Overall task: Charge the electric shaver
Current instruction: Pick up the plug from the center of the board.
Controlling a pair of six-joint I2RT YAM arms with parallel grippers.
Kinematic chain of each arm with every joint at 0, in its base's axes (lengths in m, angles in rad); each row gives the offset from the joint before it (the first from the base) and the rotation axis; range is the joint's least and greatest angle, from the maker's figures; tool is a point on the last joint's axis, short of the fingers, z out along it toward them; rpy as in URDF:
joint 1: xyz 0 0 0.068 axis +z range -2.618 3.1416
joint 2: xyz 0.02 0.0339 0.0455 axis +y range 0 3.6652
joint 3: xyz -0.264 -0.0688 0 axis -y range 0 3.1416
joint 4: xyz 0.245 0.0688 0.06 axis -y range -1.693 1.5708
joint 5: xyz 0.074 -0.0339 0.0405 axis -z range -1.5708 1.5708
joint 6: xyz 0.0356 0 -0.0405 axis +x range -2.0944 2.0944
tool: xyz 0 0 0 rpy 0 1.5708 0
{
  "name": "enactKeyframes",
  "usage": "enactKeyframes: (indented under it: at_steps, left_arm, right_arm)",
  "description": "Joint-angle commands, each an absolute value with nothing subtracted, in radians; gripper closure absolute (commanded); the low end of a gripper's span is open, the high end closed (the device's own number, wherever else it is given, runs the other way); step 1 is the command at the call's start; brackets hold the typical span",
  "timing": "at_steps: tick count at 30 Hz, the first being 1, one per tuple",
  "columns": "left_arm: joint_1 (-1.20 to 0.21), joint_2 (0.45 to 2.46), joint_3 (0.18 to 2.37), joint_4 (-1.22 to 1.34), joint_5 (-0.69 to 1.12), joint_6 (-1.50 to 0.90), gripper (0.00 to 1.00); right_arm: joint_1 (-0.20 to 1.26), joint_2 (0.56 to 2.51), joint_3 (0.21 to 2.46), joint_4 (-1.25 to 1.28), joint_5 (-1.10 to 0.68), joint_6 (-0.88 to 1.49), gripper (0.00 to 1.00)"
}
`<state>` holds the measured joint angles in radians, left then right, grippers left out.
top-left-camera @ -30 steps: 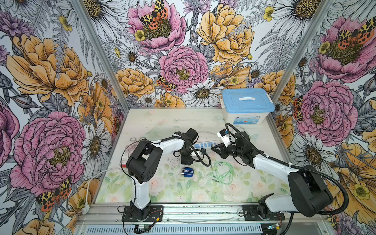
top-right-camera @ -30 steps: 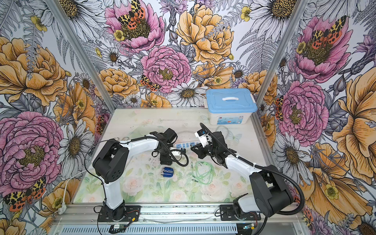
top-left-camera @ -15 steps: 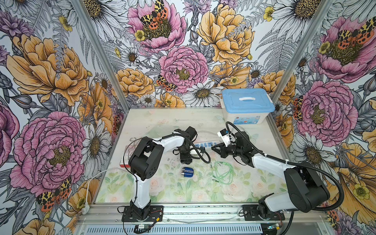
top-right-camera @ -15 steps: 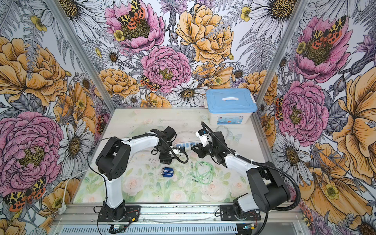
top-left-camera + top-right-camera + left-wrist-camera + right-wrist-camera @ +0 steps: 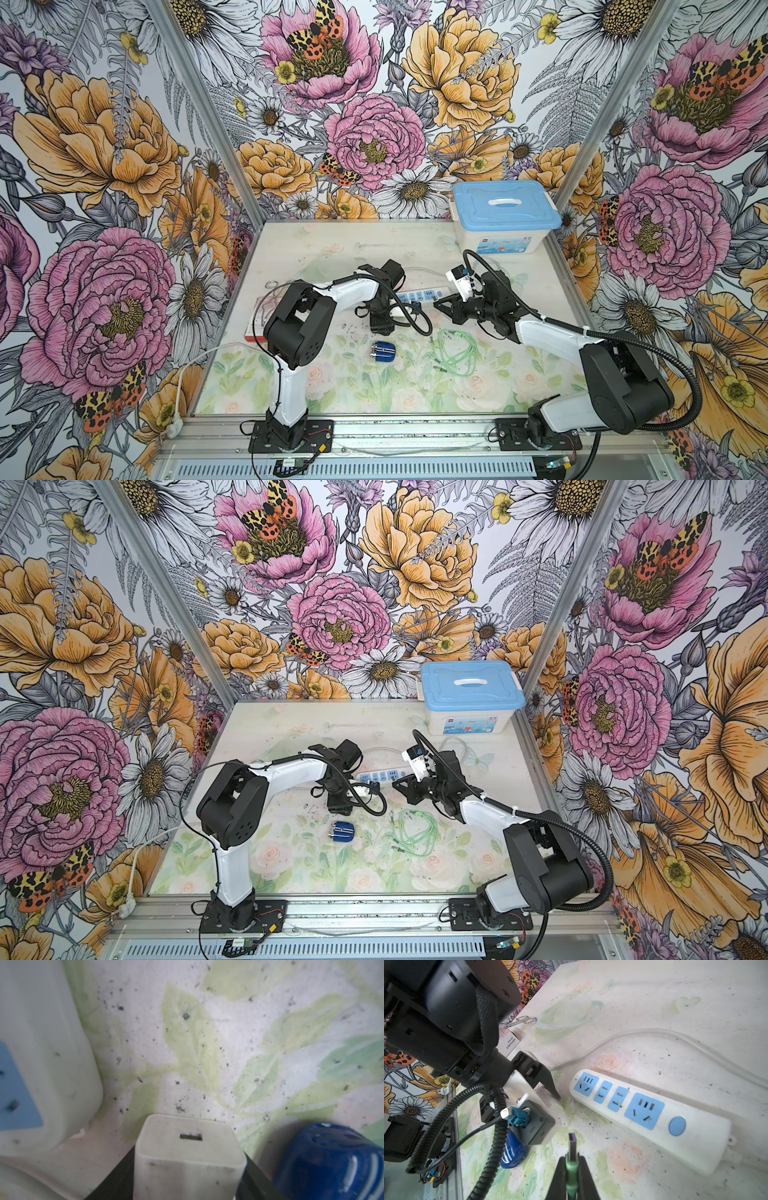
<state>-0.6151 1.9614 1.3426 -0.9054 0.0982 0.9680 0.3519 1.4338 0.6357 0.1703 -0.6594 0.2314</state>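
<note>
Two arms work over the table; think of it as a clock with the arm bases at 6. Nearest, just toward 6 from the middle, the electric shaver (image 5: 382, 352) lies on its side, and nothing touches it. It looks small, light and hard. Its shiny blue shell could slip or roll, so I would pinch it across the blue middle, not the ribbed silver end. At its 3 lies the loose green cable (image 5: 455, 351). Farther, at the shaver's 12, the left gripper (image 5: 381, 326) points down with its jaws on both sides of the white charger (image 5: 188, 1159); I cannot tell if they squeeze it. Toward 2, the right gripper (image 5: 572, 1162) is pinching the cable's plug (image 5: 572, 1142). Beyond them lies the power strip (image 5: 422, 296), and far at 1 stands the blue-lidded box (image 5: 505, 220).
</note>
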Motion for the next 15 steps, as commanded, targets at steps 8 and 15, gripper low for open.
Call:
enactKeyframes:
  at_steps: [8, 15]
  left_arm:
    - [-0.606, 1.980, 1.315, -0.957, 0.103, 0.945, 0.30]
    - [-0.611, 1.978, 1.336, -0.956, 0.132, 0.909, 0.69]
  right_arm:
    - [0.342, 1.394, 0.626, 0.202, -0.667, 0.246, 1.00]
    - [0.339, 1.381, 0.617, 0.198, -0.656, 0.249, 1.00]
